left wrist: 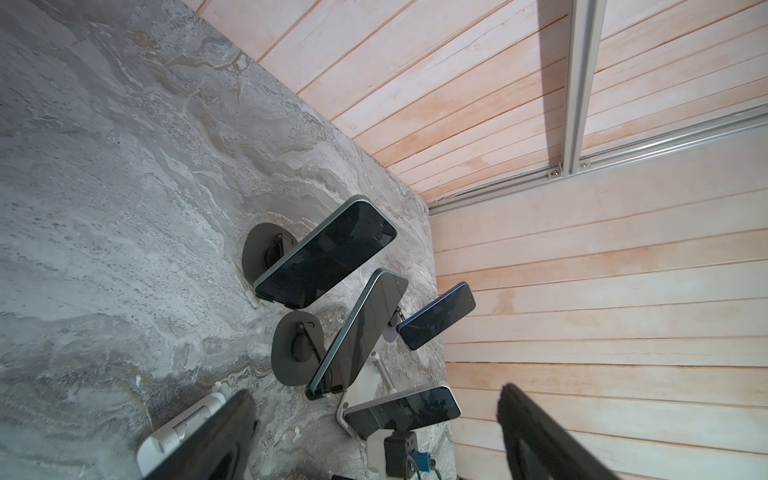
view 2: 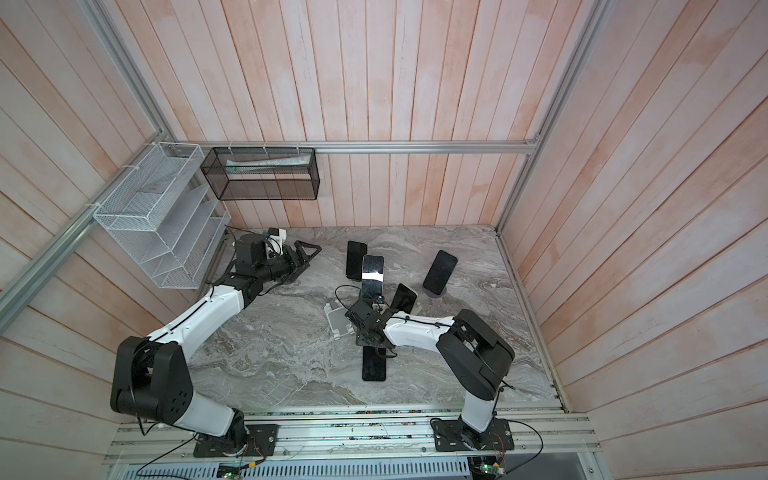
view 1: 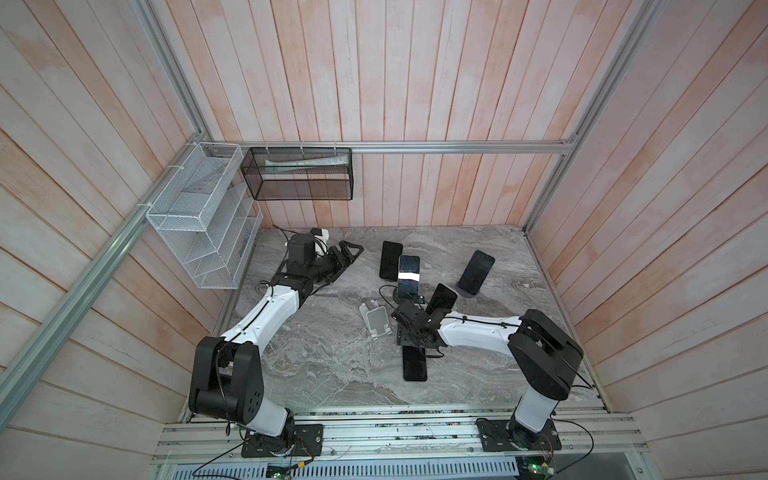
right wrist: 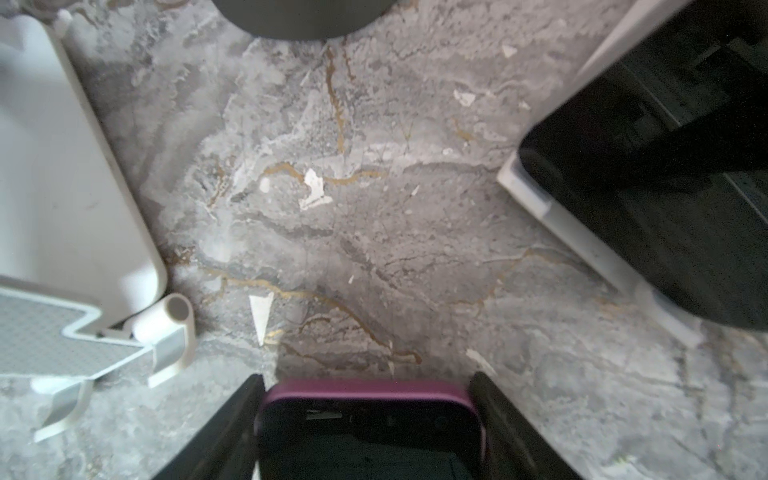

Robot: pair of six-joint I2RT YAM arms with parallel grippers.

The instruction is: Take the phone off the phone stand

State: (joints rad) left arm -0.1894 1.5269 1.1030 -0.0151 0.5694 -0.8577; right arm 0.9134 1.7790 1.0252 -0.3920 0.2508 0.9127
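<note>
the right jaws are clamping the purple-edged phone (right wrist: 370, 432) by its two long edges, with a finger (right wrist: 232, 428) pressing on each side near the phone's far end. in both top views the phone (view 1: 414, 365) (view 2: 374, 368) is sticking out from under the right wrist toward the near edge of the desk (view 1: 316, 374), just beside the white stand (view 1: 376, 322). i cannot tell whether it is touching the desk. the left jaws are standing wide apart near the far left corner, well apart from the phone. four other phones (view 1: 476, 272) are leaning on stands farther back.
</note>
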